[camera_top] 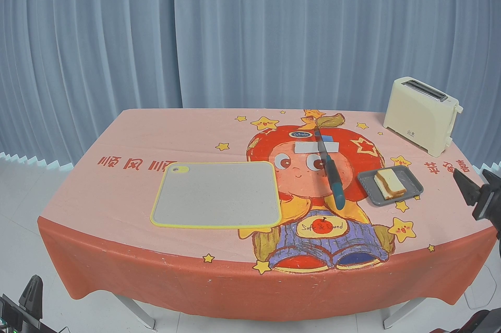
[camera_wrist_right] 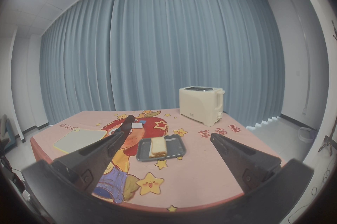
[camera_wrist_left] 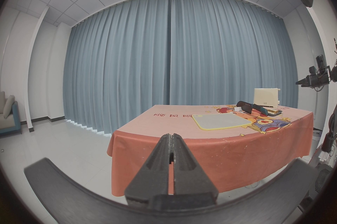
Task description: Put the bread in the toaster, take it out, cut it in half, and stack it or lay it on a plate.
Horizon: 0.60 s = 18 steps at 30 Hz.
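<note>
Head view: you have a table under a pink cartoon cloth [camera_top: 130, 141]. The bread [camera_top: 390, 182] lies in the grey tray [camera_top: 412, 177] on the table's right side, not in the toaster. The cream toaster [camera_top: 421, 115] stands upright at the far right corner, well apart from the tray. The knife [camera_top: 330, 169] lies flat between tray and cutting board, its teal handle toward the near edge. The grey cutting board [camera_top: 216, 194], edged in yellow, lies left of centre with nothing on it. Your right gripper [camera_top: 469, 173] hangs off the table's right edge, near the tray and touching nothing. Your left gripper [camera_top: 32, 292] sits low, below the table's near left corner.

Left wrist view: the left gripper [camera_wrist_left: 171, 140] is clenched, its two fingers pressed together with nothing between them. It points at the table from well off the near left side. Beyond it you see the cutting board [camera_wrist_left: 220, 120], the knife [camera_wrist_left: 260, 109] and the toaster [camera_wrist_left: 266, 97]; the bread cannot be made out here.

Right wrist view: the right gripper [camera_wrist_right: 167, 134] is released, its fingers [camera_wrist_right: 242, 158] spread wide and empty, facing the table. The bread [camera_wrist_right: 158, 146] rests in the tray [camera_wrist_right: 177, 151], between the fingers in this framing yet clear of both. The toaster [camera_wrist_right: 200, 104] stands behind the tray, the cutting board [camera_wrist_right: 79, 139] to the left.
</note>
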Available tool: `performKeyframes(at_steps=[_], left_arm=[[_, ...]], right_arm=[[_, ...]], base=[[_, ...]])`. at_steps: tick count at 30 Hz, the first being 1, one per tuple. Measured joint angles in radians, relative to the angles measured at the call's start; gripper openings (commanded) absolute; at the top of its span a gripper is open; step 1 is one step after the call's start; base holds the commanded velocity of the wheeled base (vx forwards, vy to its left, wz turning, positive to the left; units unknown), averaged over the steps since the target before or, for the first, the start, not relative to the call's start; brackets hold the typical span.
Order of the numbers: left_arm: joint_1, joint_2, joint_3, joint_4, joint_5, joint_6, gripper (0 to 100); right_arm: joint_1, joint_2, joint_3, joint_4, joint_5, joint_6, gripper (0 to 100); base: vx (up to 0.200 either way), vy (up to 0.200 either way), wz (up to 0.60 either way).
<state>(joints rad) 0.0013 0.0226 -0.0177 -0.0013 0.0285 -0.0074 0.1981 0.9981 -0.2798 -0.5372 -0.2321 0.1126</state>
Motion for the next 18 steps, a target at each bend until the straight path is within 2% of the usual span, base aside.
performKeyframes(at_steps=[9,18], left_arm=[[0.000,0.000,0.000,0.000,0.000,0.000,0],[0.000,0.000,0.000,0.000,0.000,0.000,0]], right_arm=[[-0.116,-0.291,0.145,0.087,0.029,-0.041,100],[-0.170,-0.557,0.191,0.328,0.054,-0.058,100]], base=[[0.000,0.000,0.00],[0.000,0.000,0.00]])
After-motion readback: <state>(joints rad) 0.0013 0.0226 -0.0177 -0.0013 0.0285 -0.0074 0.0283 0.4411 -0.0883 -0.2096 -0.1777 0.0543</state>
